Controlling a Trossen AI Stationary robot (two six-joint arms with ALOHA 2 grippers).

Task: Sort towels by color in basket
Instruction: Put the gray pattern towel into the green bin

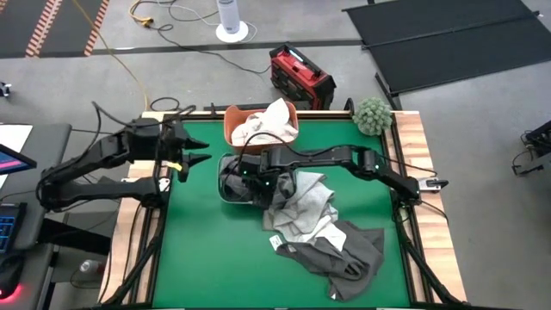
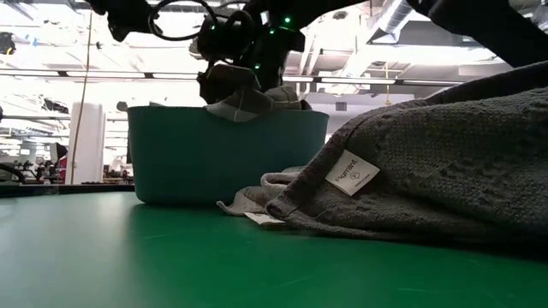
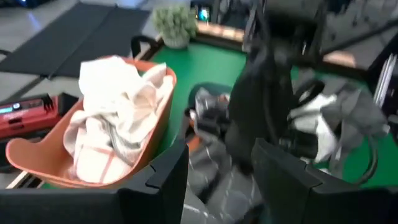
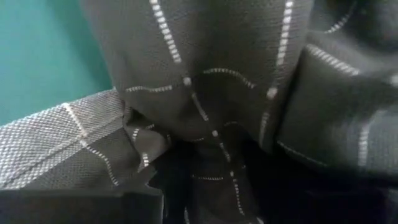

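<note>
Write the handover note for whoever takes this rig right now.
Right gripper: over the teal tub, a dark checked towel close against it; grip not visible.
Left gripper: open, empty, waiting left of the tubs.
Done: white towels in the orange tub; dark ones in the teal tub.
Left: light grey towel and dark grey towel heaped on the table beside the teal tub.

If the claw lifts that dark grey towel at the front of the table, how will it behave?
The dark grey towel lies crumpled in folds, so it will probably drape limply. It overlaps the light grey towel, so that may drag along. Its thick knit suggests some weight.
</note>
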